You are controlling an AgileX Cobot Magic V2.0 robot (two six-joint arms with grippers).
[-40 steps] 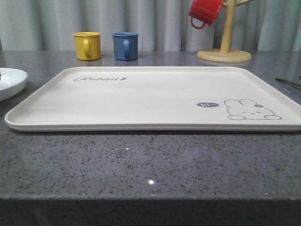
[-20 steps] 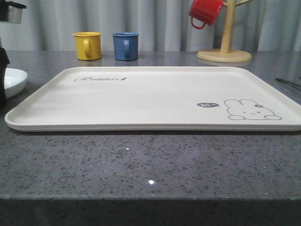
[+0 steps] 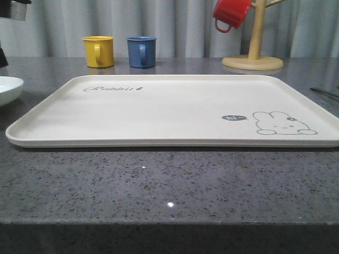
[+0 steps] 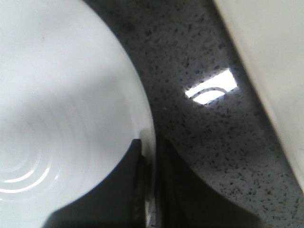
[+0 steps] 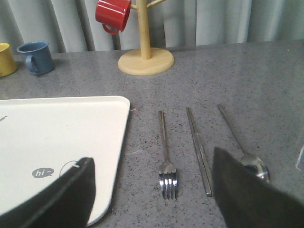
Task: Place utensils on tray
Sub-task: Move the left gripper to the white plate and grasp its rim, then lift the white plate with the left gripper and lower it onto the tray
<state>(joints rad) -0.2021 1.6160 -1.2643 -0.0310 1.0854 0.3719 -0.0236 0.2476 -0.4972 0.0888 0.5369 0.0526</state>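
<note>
While the right gripper hangs with its two dark fingers spread wide apart and nothing between them, the utensils lie on the speckled grey stone countertop just ahead of it. In the right wrist view the fork sits nearest the tray, just beside its rounded corner but clear of the rim, its four tines pointing toward the gripper. The pair of chopsticks lies next, flat and straight, and the spoon lies farthest out, its oval bowl partly hidden behind one finger. All three are slim, shiny silver metal, laid roughly parallel and apart from one another.

The tray is a large cream rectangle with a low raised rim, matte and smooth, printed with a grey rabbit drawing, a "hi~" bubble and "Rabbit" script; its surface is bare.

The left gripper is clenched on the edge of a round white plate, its dark fingers pressed to either side of the thin glossy rim. In the front view the plate sits off the tray's left end.

Behind the tray stand a yellow mug and a blue mug, and a red mug hangs on a pale wooden mug tree.
</note>
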